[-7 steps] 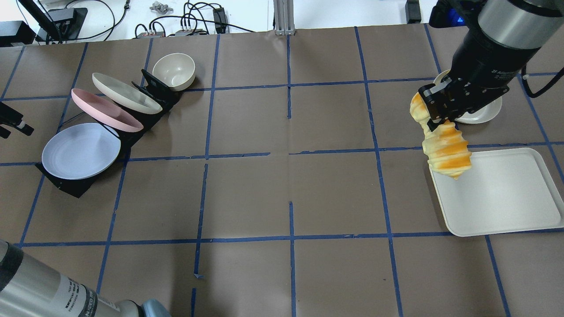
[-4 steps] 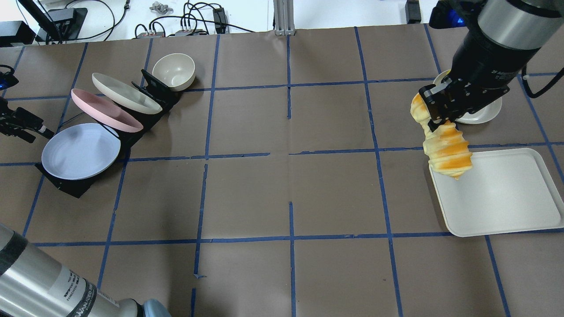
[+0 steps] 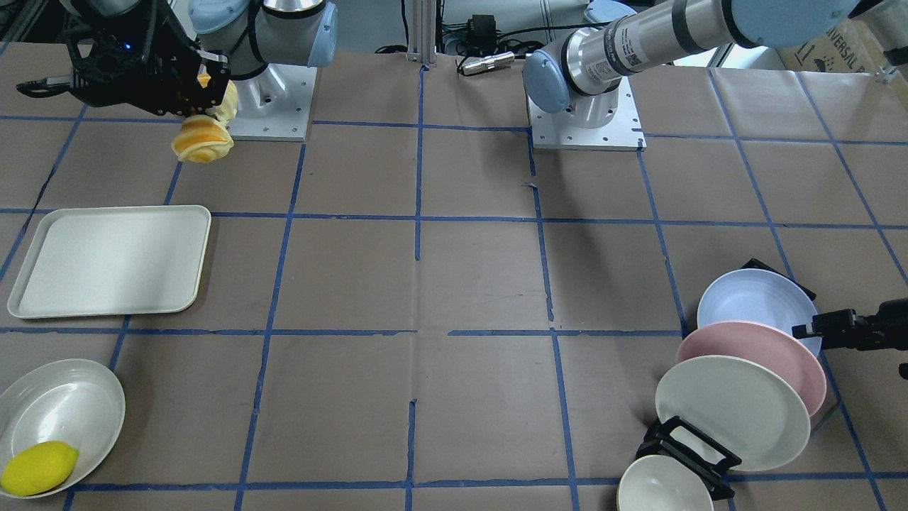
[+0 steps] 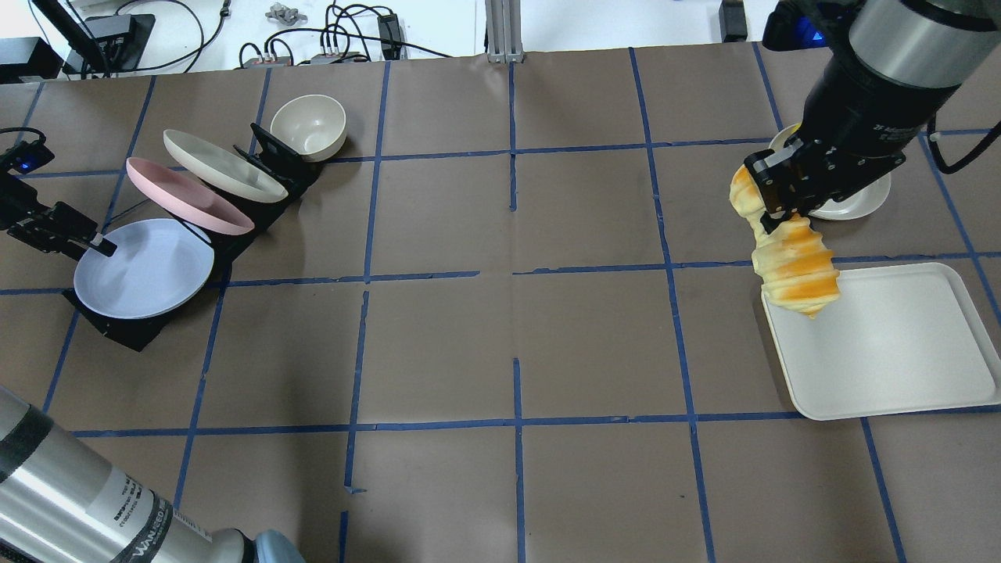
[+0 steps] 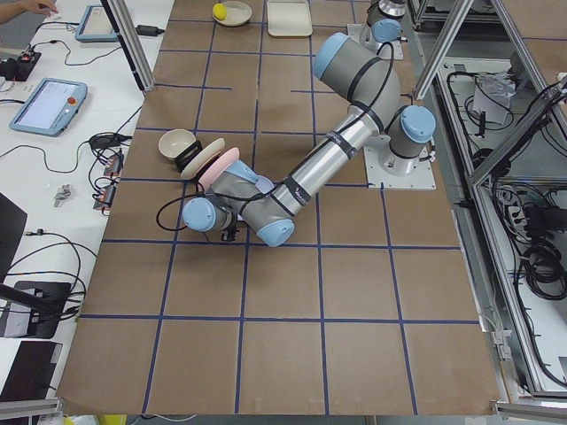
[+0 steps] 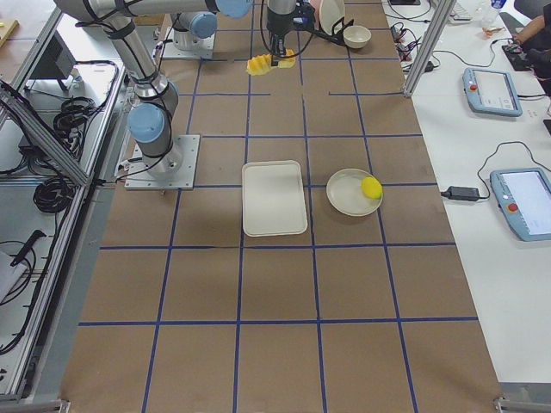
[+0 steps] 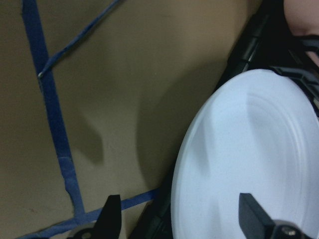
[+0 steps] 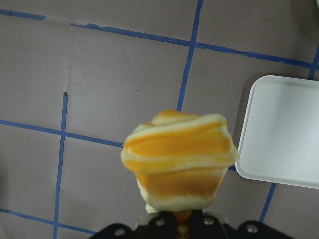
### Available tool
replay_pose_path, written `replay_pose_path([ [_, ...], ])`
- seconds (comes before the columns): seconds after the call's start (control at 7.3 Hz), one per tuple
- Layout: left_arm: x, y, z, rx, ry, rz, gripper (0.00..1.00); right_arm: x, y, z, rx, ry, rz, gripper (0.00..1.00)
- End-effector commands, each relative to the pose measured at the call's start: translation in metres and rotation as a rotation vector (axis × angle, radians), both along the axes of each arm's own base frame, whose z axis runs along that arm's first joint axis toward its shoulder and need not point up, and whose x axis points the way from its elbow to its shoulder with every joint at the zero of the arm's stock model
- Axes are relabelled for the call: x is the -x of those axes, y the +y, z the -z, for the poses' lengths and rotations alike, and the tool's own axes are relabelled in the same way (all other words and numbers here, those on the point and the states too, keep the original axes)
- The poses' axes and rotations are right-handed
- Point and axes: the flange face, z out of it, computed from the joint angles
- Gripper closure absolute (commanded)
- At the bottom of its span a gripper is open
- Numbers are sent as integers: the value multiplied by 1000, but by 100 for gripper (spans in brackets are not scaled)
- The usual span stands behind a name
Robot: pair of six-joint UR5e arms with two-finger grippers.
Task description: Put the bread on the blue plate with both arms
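Observation:
My right gripper point(image 4: 770, 207) is shut on the upper end of the bread point(image 4: 790, 266), an orange and pale striped loaf. The loaf hangs in the air beside the white tray point(image 4: 884, 344). It shows in the lower middle of the right wrist view point(image 8: 179, 159). The blue plate point(image 4: 145, 267) leans on a black rack point(image 4: 125, 328) at the far left. My left gripper point(image 4: 98, 244) is open at the plate's left rim. In the left wrist view its two fingertips point(image 7: 112, 216) stand on either side of the rim of the blue plate point(image 7: 249, 164).
A pink plate point(image 4: 188, 195), a cream plate point(image 4: 223, 166) and a cream bowl point(image 4: 309, 125) stand in the same rack behind the blue plate. A white dish point(image 3: 60, 411) with a yellow lemon point(image 3: 39, 467) lies beyond the tray.
My left gripper has moved down to the blue plate's rim. My right gripper and the bread have barely moved.

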Motion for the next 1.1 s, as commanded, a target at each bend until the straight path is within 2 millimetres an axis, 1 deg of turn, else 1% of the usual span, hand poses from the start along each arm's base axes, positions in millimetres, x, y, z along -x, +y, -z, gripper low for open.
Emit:
replay_pose_path([
  [0.0, -1, -2, 0, -6, -4, 2, 84, 0, 1, 1, -4, 2, -1, 94],
  [0.14, -2, -1, 0, -4, -5, 1, 98, 0, 0, 2, -2, 2, 0, 94],
  [0.41, -2, -2, -10, 6, -14, 1, 99, 0, -1, 0, 1, 1, 2, 95],
  [0.55, -2, -3, -23, 20, -26, 1, 99, 0, 0, 0, -2, 9, 47, 95],
  [0.68, 0, -1, -38, 28, -35, 3, 100, -7, 2, -1, -10, 24, 127, 95],
  [0.82, 1, 4, -52, 28, -36, 0, 100, -30, 8, -2, 3, 49, 92, 95],
  [0.96, 2, 14, -71, 12, -26, -6, 100, -51, 14, -2, 8, 56, 76, 95],
])
